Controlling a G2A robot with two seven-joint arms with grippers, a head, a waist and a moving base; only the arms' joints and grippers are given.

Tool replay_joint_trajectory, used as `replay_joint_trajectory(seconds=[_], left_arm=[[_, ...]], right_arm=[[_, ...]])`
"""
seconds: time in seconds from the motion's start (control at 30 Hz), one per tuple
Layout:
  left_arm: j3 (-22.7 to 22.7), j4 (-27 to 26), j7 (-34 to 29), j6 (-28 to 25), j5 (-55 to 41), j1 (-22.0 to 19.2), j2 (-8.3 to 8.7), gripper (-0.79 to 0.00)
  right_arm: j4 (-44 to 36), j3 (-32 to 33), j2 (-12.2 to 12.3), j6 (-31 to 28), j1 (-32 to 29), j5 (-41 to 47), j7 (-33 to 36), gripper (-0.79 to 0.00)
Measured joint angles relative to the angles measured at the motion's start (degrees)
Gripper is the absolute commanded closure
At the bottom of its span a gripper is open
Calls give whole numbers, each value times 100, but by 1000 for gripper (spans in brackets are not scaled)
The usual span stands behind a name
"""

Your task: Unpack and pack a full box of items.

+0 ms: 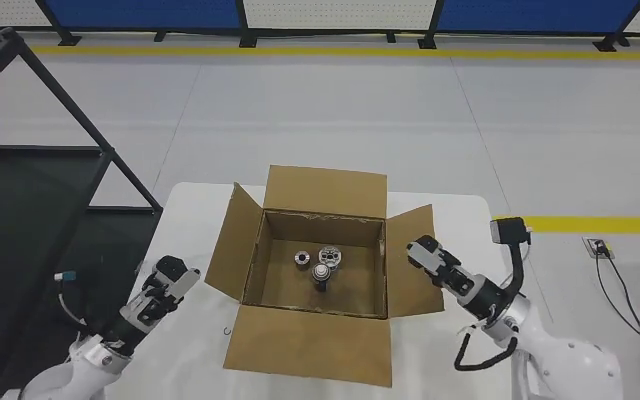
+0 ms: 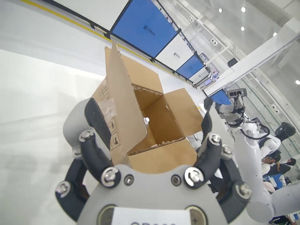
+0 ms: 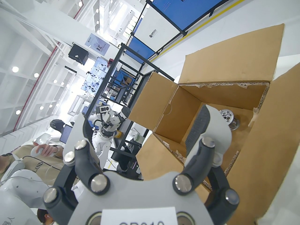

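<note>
Black-padded left pincer (image 2: 150,114), corrugated cardboard box (image 2: 161,159)

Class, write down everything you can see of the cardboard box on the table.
The box is plain brown corrugated cardboard, upright on the white table, top open. All four flaps stand open, leaning outward; torn rims show the fluting. One outer wall carries printed symbols. Inside, on its floor, sit three small items, close together near the middle.

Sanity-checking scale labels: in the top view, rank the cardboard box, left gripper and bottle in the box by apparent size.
1. cardboard box
2. left gripper
3. bottle, though it sits deeper, farther from the camera
</note>
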Motion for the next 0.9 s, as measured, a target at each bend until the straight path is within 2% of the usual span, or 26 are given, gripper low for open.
replay_joint_trajectory(seconds=[0.23, 0.4, 0.63, 0.9], left_arm=[[516, 75, -231, 102, 280, -433, 27, -785], [798, 29, -443, 157, 449, -610, 47, -785], [1267, -62, -706, 132, 649, -806, 66, -785], [1863, 131, -976, 378, 721, -1241, 63, -785]], right_arm=[[530, 841, 202, 162, 225, 611, 377, -785], [1014, 1090, 332, 317, 404, 656, 519, -785], [1792, 744, 494, 554, 893, 380, 849, -785], [2063, 306, 625, 359, 1150, 870, 1602, -785]])
